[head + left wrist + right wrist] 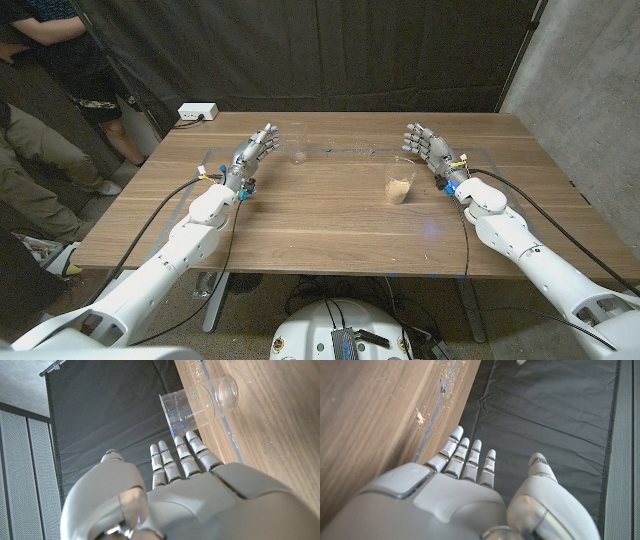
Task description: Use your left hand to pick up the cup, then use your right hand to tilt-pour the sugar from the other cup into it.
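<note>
Fingers [263,137] of both hands spread, empty; empty cup [297,146] and sugar cup [399,180] upright, mouths up.

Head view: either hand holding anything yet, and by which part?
Nothing is held. The left hand is open beside the empty cup, apart from it; the right hand is open behind the sugar cup.

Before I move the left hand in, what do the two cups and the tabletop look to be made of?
The empty clear cup looks like thin glossy plastic, see-through with printed markings. The sugar-filled clear cup seems the same, its pale contents visible through the wall. The brown wooden table shows grain under a matte finish, though it could be veneer.
</note>
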Robot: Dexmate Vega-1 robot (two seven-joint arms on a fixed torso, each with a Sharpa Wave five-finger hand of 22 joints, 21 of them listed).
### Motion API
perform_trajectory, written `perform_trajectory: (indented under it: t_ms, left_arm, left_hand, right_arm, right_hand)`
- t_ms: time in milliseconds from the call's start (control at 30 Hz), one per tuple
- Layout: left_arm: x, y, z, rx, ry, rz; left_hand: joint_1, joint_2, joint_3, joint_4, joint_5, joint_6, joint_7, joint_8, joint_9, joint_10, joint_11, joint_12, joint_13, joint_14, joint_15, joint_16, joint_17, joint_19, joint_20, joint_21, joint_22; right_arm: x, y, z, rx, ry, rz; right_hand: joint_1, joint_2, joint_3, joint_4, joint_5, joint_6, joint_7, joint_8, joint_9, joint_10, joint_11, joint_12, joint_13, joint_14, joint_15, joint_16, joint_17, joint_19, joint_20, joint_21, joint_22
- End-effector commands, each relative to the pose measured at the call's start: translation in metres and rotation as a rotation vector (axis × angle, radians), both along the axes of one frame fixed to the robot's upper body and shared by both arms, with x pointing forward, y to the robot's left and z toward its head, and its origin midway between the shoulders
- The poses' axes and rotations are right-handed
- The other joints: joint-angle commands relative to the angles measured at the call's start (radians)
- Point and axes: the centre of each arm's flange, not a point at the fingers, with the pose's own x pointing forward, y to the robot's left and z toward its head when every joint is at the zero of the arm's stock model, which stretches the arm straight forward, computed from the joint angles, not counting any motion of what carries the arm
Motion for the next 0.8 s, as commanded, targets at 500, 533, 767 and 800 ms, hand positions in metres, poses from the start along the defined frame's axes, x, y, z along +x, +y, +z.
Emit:
perform_trajectory:
  t_ms: [500,533,767,800]
  left_arm:
    - [-0.009,0.016,0.0,0.012,-0.019,0.057]
    - [-0.01,0.016,0.0,0.014,-0.02,0.057]
    - [-0.013,0.015,0.001,0.027,-0.024,0.055]
    - [-0.014,0.015,0.001,0.029,-0.026,0.056]
  left_hand:
    - [-0.003,-0.004,0.008,0.001,0.009,0.025,-0.005,0.01,0.003,0.027,-0.003,0.013,0.004,0.028,-0.107,0.007,0.001,0.014,-0.005,0.002,0.005]
    - [-0.003,-0.004,0.008,0.001,0.009,0.024,-0.005,0.009,0.003,0.027,-0.003,0.013,0.004,0.028,-0.107,0.007,0.001,0.014,-0.005,0.002,0.005]
    - [-0.004,-0.004,0.01,0.001,0.009,0.025,-0.005,0.009,0.003,0.029,-0.003,0.013,0.004,0.03,-0.107,0.007,0.0,0.015,-0.005,0.002,0.005]
    - [-0.004,-0.004,0.01,0.001,0.009,0.026,-0.007,0.01,0.003,0.029,-0.003,0.013,0.004,0.03,-0.107,0.007,0.0,0.015,-0.005,0.001,0.005]
  right_arm:
    - [-0.013,-0.043,0.006,-0.196,0.031,0.044]
    - [-0.014,-0.046,0.005,-0.195,0.03,0.034]
    - [-0.02,-0.06,-0.006,-0.176,0.025,-0.048]
    - [-0.022,-0.064,-0.01,-0.17,0.025,-0.068]
  right_hand:
    - [-0.072,-0.089,-0.062,-0.001,-0.003,-0.07,0.016,-0.004,-0.016,-0.037,0.009,0.002,-0.024,-0.032,-0.113,0.007,-0.014,-0.007,0.025,-0.045,0.003]
    - [-0.072,-0.089,-0.062,-0.002,-0.003,-0.07,0.016,-0.003,-0.016,-0.036,0.007,0.003,-0.024,-0.032,-0.113,0.007,-0.014,-0.006,0.025,-0.045,0.003]
    - [-0.071,-0.087,-0.061,-0.002,0.0,-0.068,0.01,0.0,-0.018,-0.037,0.007,0.004,-0.027,-0.021,-0.121,0.012,-0.015,0.001,0.02,-0.047,0.004]
    - [-0.071,-0.086,-0.06,-0.002,0.0,-0.069,0.009,0.0,-0.018,-0.037,0.007,0.005,-0.027,-0.02,-0.122,0.013,-0.015,0.002,0.018,-0.047,0.004]
